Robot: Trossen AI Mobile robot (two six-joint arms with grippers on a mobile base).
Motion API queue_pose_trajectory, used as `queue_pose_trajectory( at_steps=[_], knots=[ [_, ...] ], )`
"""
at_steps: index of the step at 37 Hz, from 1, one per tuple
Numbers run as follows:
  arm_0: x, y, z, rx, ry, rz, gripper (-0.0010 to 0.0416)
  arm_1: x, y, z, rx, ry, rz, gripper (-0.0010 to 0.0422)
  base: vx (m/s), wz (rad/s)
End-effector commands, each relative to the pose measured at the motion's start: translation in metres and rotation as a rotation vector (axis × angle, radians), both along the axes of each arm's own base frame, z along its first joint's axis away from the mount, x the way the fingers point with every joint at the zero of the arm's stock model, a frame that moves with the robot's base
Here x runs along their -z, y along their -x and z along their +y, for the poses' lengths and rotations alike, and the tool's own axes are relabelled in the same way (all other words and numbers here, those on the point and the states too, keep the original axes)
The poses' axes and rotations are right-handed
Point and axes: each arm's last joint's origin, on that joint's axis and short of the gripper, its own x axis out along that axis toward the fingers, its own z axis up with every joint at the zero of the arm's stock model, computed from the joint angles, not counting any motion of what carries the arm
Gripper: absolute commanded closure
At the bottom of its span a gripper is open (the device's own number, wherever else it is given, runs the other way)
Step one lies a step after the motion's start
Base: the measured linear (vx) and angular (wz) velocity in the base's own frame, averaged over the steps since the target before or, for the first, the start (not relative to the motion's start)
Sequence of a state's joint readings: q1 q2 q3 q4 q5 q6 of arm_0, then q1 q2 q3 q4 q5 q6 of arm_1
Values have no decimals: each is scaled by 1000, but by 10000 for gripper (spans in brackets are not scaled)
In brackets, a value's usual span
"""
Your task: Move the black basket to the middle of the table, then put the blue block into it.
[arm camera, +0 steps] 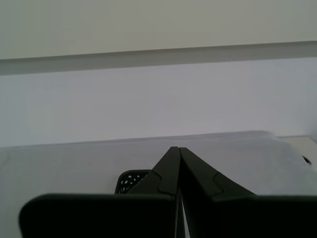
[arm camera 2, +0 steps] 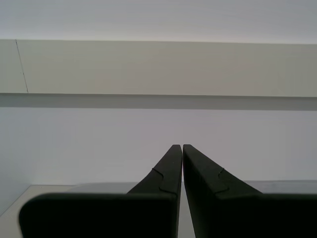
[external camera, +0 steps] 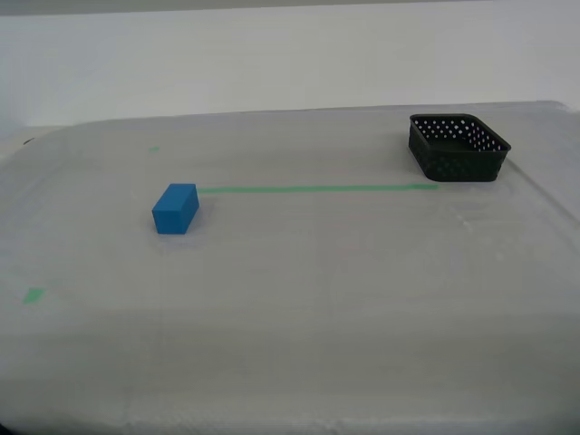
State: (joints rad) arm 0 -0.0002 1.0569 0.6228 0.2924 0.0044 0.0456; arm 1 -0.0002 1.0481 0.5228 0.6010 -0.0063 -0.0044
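The black basket [external camera: 458, 147] stands empty near the far edge of the table [external camera: 299, 272], toward the exterior view's right, at the end of a green tape line. The blue block [external camera: 175, 208] lies on the cloth at the exterior view's left, at the line's other end. No arm shows in the exterior view. My first gripper [arm camera: 178, 148] is shut with nothing in it, and a part of the basket [arm camera: 130, 181] peeks out beside its fingers. My second gripper [arm camera 2: 181, 146] is also shut and empty, facing a pale wall above the table's far edge.
A thin green tape line [external camera: 317, 188] runs between block and basket. Small green tape marks [external camera: 33, 294] sit at the exterior view's left. A white wall [external camera: 272, 54] rises behind the table.
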Motion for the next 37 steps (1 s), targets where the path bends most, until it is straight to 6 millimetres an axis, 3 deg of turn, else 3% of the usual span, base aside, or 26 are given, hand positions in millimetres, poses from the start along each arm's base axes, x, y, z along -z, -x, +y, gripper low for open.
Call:
queue_pose_trajectory(
  at_steps=[1, 21, 37],
  knots=[
    [-10, -2, 0, -1, -3, 27, 406, -1, 0, 0, 0, -2, -6, 412, 0, 0],
    [-70, -10, 0, -1, -2, 257, 406, -1, 0, 0, 0, -2, -6, 412, 0, 0],
    [-68, -52, 0, -3, 1, 477, 406, -1, 0, 0, -1, -2, -6, 412, 0, 0]
  ],
)
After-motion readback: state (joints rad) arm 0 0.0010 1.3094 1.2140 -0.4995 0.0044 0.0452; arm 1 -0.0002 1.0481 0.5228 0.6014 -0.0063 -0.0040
